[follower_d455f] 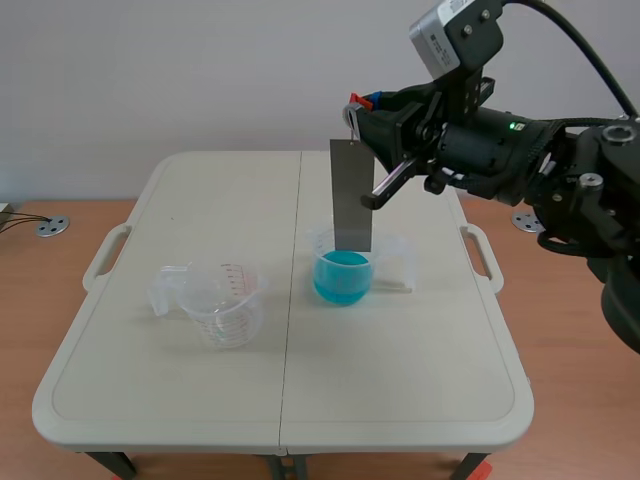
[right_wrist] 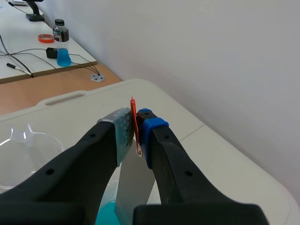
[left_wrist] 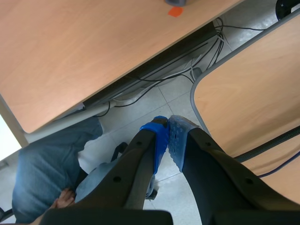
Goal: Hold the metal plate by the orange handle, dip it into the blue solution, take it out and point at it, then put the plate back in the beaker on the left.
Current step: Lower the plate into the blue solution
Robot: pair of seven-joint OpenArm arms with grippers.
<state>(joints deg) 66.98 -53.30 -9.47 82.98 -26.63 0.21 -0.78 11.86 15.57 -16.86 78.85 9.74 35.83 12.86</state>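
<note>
The right gripper [right_wrist: 136, 130] pinches the orange handle [right_wrist: 134, 117], and the metal plate [follower_d455f: 351, 195] hangs straight below it — long axis vertical, lower edge within the rim of the beaker of blue solution [follower_d455f: 342, 278]. The left gripper [left_wrist: 167, 138], pads pressed together, is off the table [follower_d455f: 400, 380]

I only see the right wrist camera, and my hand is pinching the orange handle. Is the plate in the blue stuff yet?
Observer: The metal plate hangs upright, its lower end inside the blue beaker's rim. I cannot tell whether it touches the solution.
Operator: Is the other beaker empty?
Observer: Yes. The empty beaker stands upright, apart from the blue one.
Operator: And my other hand?
Observer: The left hand is shut on nothing, off the table, above the floor.
</note>
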